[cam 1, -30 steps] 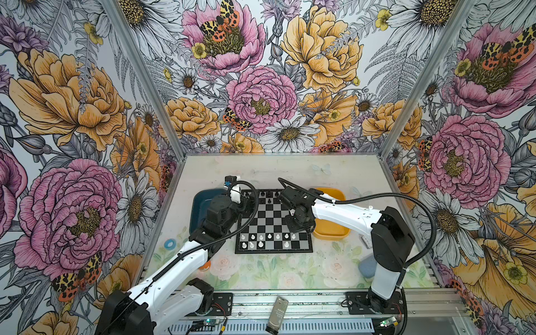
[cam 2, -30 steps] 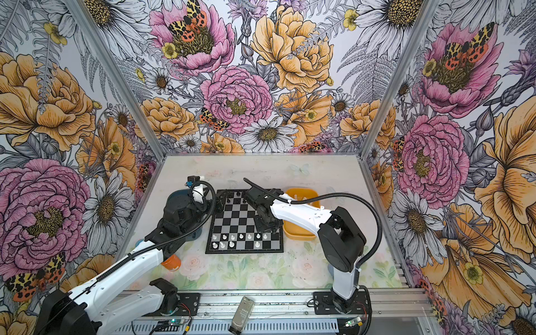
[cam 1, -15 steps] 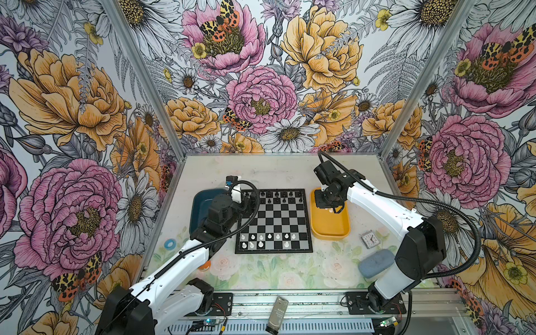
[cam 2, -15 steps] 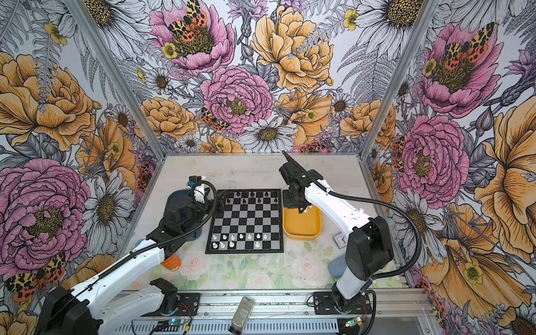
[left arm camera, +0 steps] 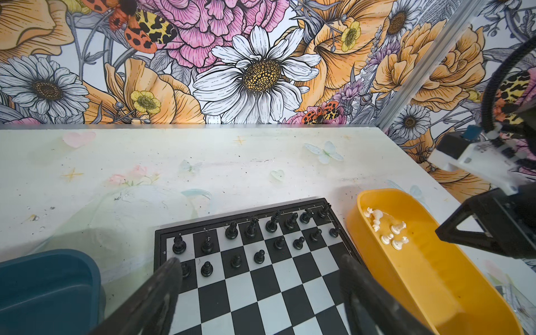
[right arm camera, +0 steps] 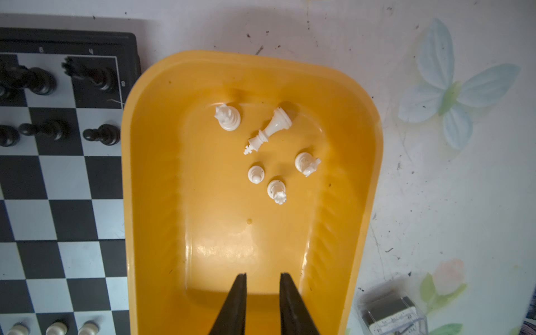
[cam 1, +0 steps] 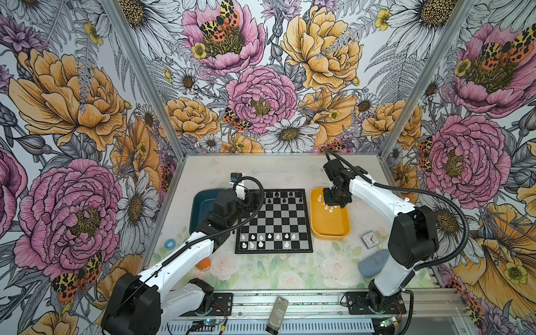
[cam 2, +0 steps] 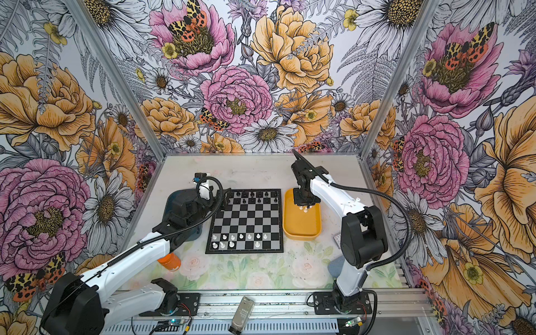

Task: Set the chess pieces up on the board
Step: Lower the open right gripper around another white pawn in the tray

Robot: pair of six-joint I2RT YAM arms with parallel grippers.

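- Judging from both top views, the job looks well past half. The square black-and-silver chessboard (cam 1: 274,216) lies mid-worktop. Small white plastic chess pieces (cam 1: 269,236) stand in its two rows along the near edge (I count seven in the pawn row and four behind). Small black pieces (cam 1: 283,197) fill the two rows at the far edge. Left to place are the few white ones at the far end of the oblong yellow plastic tray (cam 1: 330,227), which sits just beside the board's right edge. The right gripper (cam 1: 333,203) hangs over that end, and its jaws cannot be made out from here.
- From the left wrist, the left gripper (left arm camera: 261,290) shows its fingers spread wide with nothing between them. It is above the board's far left corner, near a dark blue tray (left arm camera: 43,284). This view shows both black rows looking complete, which is hard to count from above.
- From the right wrist, the right gripper (right arm camera: 262,280) has its jaws narrowly apart and is holding nothing. It is over the tray's middle, short of the cluster. Only here is the remainder plain: five white pieces. One is a king (right arm camera: 268,130) lying on its side, and the others seem upright, a pawn among them.
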